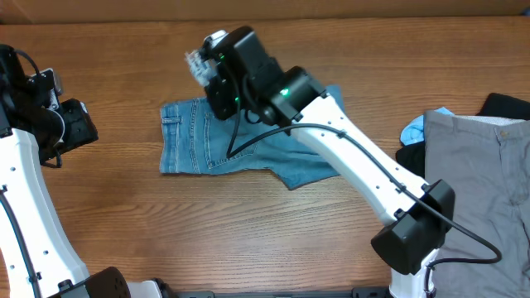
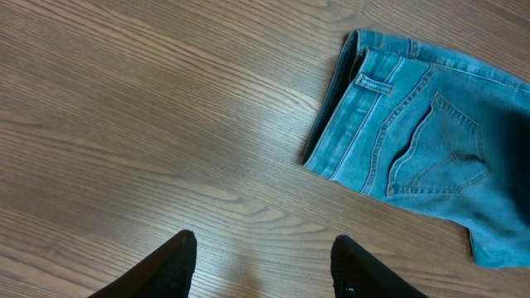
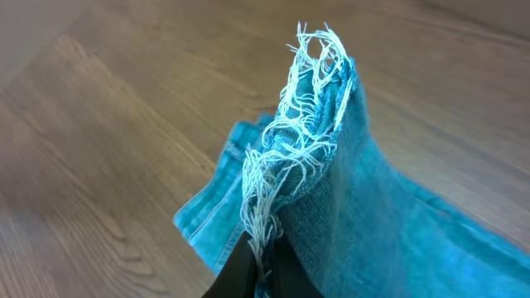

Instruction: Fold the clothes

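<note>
Overhead, the light-blue denim jeans (image 1: 195, 149) lie near the middle of the brown wooden table (image 1: 99, 215), waistband to the left, partly under the white right arm that reaches in from the lower right. The right gripper (image 1: 201, 69) hangs above the jeans' far edge. The left gripper (image 1: 80, 124) waits well apart at the left, while plain grey trousers (image 1: 480, 174), a black garment (image 1: 507, 104) and a pale-blue garment (image 1: 414, 129) sit at the right edge. In the left wrist view, the left gripper (image 2: 261, 269) stands half-spread over bare wood, holding nothing. The jeans (image 2: 414, 141) show a waistband with a belt loop and a stitched back pocket. In the right wrist view, the right gripper (image 3: 261, 277) is clamped on the frayed leg hem (image 3: 290, 157), lifted so loose white threads stand up. The bite looks thin, mostly fringe, so the hem may slip out during the carry. Unpinned, the waistband may drag along, leaving the fold crooked.
</note>
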Motion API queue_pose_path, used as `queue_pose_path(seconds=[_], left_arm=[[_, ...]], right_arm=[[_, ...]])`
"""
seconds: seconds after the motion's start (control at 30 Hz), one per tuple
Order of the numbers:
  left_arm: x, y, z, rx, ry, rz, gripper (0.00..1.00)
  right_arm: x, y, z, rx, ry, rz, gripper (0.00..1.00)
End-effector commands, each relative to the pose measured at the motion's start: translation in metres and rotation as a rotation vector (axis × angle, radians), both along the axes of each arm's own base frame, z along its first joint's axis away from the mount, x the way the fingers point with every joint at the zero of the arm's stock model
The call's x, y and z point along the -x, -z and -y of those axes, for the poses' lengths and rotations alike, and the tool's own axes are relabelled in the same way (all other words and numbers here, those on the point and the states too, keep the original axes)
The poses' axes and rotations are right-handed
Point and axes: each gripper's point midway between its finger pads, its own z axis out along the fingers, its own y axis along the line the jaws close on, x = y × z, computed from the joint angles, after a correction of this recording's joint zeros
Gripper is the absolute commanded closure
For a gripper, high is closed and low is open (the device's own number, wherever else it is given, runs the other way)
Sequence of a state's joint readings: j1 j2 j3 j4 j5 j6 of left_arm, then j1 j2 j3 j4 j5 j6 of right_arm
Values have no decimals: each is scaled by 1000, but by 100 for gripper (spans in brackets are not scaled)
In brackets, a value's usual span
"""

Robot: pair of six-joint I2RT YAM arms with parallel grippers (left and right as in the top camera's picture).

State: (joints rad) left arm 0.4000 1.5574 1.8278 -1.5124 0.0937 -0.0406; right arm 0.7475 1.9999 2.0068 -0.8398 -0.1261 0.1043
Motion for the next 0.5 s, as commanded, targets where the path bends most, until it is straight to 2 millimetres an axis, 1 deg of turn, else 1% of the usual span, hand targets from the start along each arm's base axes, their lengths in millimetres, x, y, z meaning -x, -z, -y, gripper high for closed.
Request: queue_pose_path(seconds=[0.0, 0.1, 0.13, 0.2, 0.3, 0.47], left_arm=[[0, -13, 2, -17, 27, 43, 44], [0, -13, 2, -16, 27, 42, 44], [1, -12, 3, -15, 29, 40, 44], [1, -12, 3, -14, 29, 38, 44], [1, -12, 3, -14, 29, 36, 44], [0, -13, 2, -17, 29, 43, 43]], right_arm=[[10, 18, -23, 9, -43, -19, 96], [12, 35, -38, 16, -65, -25, 96], [10, 47, -45, 20, -69, -30, 96], [6, 57, -48, 24, -69, -33, 96], [2, 67, -53, 25, -69, -34, 96], [6, 69, -56, 28, -78, -38, 95]])
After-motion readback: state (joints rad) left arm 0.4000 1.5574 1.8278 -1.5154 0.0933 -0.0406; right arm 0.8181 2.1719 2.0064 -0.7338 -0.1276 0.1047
